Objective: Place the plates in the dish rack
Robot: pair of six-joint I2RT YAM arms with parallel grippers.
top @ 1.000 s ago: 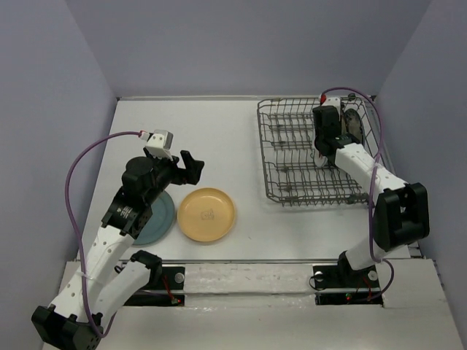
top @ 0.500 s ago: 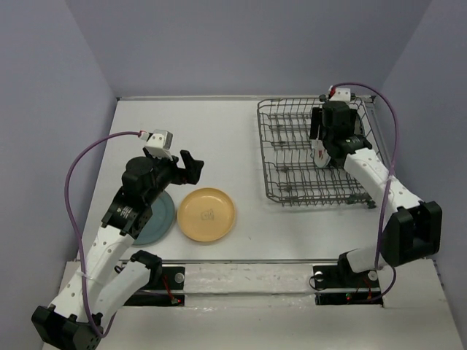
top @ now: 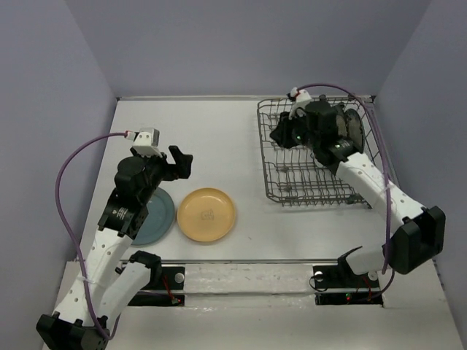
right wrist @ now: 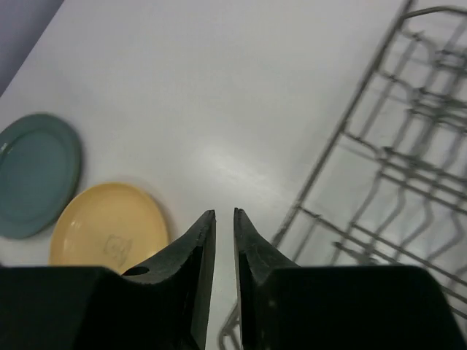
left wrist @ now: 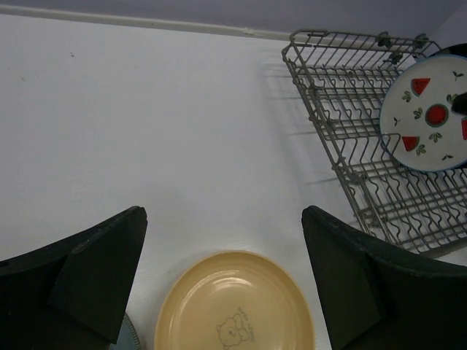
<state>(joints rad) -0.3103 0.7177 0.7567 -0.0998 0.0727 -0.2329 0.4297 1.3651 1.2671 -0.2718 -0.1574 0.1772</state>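
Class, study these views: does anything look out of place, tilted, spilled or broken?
Nothing stands out. The yellow plate and blue plate lie flat on the table, unbroken; the fruit-marked plate stands on edge in the rack.

You see a smooth, glossy yellow plate [left wrist: 233, 306] at six o'clock on the counter [left wrist: 146, 109], whose white surface looks matt with a faint sheen. At two o'clock, the dish rack [left wrist: 337, 34] is bare grey metal wire and the fruit-marked plate [left wrist: 429, 113] looks glazed. The left claw [left wrist: 222, 211] and right claw [right wrist: 224, 212] look like matt black plastic.
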